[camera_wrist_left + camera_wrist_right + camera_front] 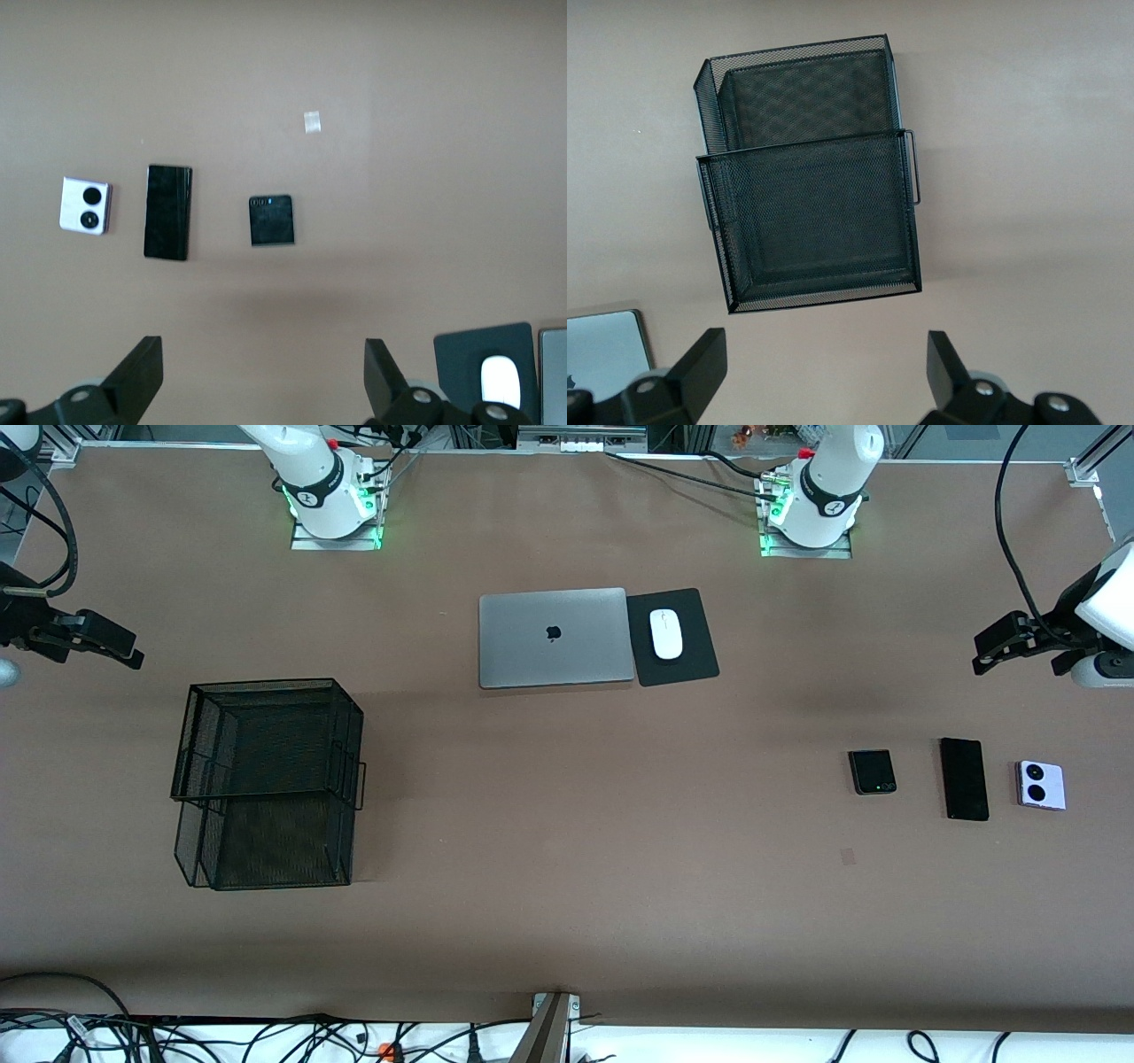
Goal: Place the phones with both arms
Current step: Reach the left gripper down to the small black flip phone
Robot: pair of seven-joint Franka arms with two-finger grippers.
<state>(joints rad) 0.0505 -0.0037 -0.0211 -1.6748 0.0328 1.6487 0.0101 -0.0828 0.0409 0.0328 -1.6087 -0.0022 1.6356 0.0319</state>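
Note:
Three phones lie in a row on the brown table toward the left arm's end: a squarish black folded one (873, 771) (271, 220), a long slim black slab (965, 779) (168, 212) and a squarish lilac one with two dark lenses (1041, 785) (85, 205). My left gripper (979, 653) (263, 359) hangs open and empty over bare table at that end, clear of the phones. Open and empty too, my right gripper (133, 648) (824, 354) hovers over bare table at the right arm's end, beside the mesh basket.
A black two-tier wire-mesh basket (190, 735) (802, 147) stands toward the right arm's end, nothing in it. A closed grey laptop (554, 638) and a white mouse (666, 634) on a black pad (687, 669) lie mid-table near the bases. A small tape mark (848, 856) sits nearer the camera than the phones.

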